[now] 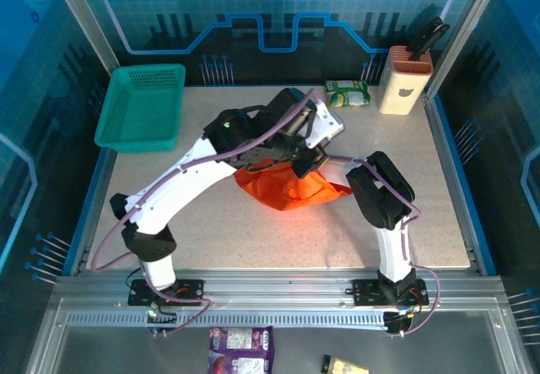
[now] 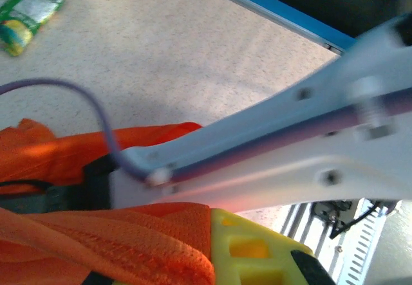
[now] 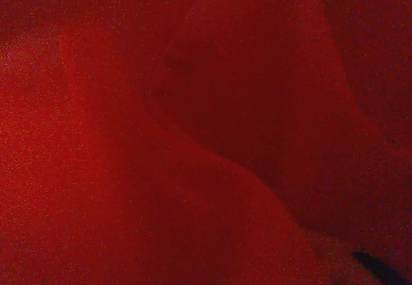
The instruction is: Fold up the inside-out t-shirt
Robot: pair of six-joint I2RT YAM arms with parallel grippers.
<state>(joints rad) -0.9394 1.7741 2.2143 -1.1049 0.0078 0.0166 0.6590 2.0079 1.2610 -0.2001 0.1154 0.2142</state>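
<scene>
Speckled beige table [image 1: 253, 239] edged in blue, enclosed by blue wall panels [image 1: 169, 2] printed with circuit lines and a gear and framed by aluminium posts [image 1: 84, 19]. An aluminium rail [image 1: 278, 294] runs along the near edge. Far left: teal basket [image 1: 142, 106]. Far right: knife block [image 1: 403, 80], green packet [image 1: 348, 94] just beside it. Even, diffuse light.

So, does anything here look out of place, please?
The bright orange cloth t-shirt is hanging from the left gripper over mid-table rather than spread flat, and a purple foil packet lies off the table, at its near side.
</scene>
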